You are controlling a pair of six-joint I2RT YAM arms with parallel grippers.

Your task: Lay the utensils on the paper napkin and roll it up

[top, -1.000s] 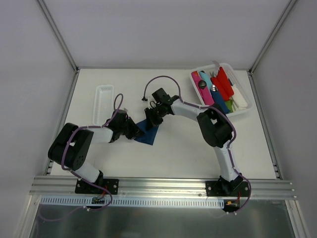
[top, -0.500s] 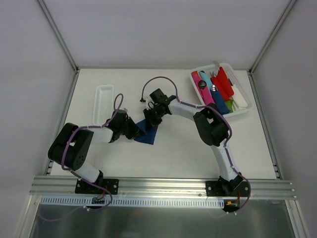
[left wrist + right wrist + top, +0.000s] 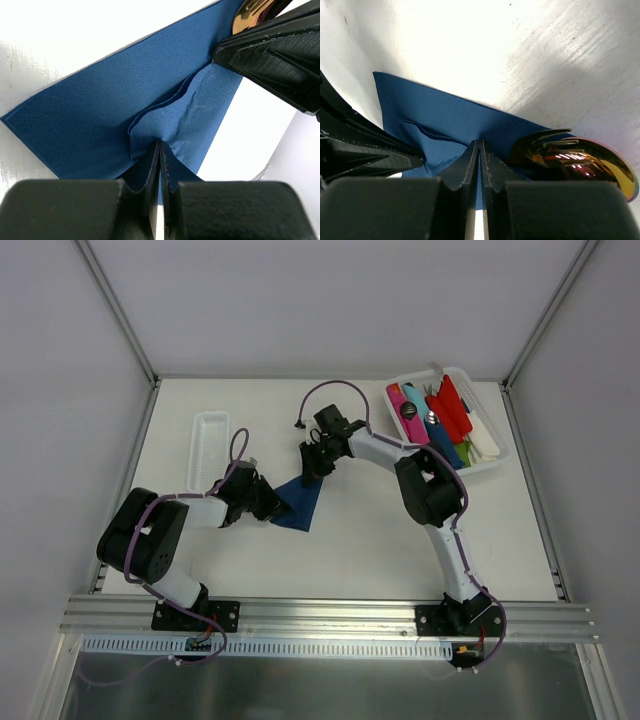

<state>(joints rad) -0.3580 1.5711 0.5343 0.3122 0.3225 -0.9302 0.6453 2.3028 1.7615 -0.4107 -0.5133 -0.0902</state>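
Napkin point(image 3: 299, 503) lies on the table point(image 3: 350, 540), left of centre, stretched between the two grippers. It is not flat: one layer is pulled up into a fold, loose ply showing in the left wrist view.

Left gripper point(image 3: 160, 151) is at the napkin's near-left edge. Its fingers are pressed fully together, pinching the raised blue fold between the tips.

Right gripper point(image 3: 479, 146) is at the napkin's far corner. Its fingers are closed to a thin slit with the blue sheet caught between the tips. In the left wrist view this gripper's black body sits on the far-right corner of the napkin.

Utensils point(image 3: 577, 162): a copper fork head lies over a copper spoon bowl, just right of the right gripper's tips, at the napkin's far edge. Their near parts overlap the blue sheet, and the rounded ends reach the bare table. The handles are hidden behind the fingers. In the top view the right gripper covers the utensils.

The two grippers are close, facing each other across the napkin, not touching.

White tray point(image 3: 208, 445) is far-left of the napkin, well apart. Bin point(image 3: 503, 448) at far right holds pink, red, blue and white plastic items point(image 3: 440, 412).
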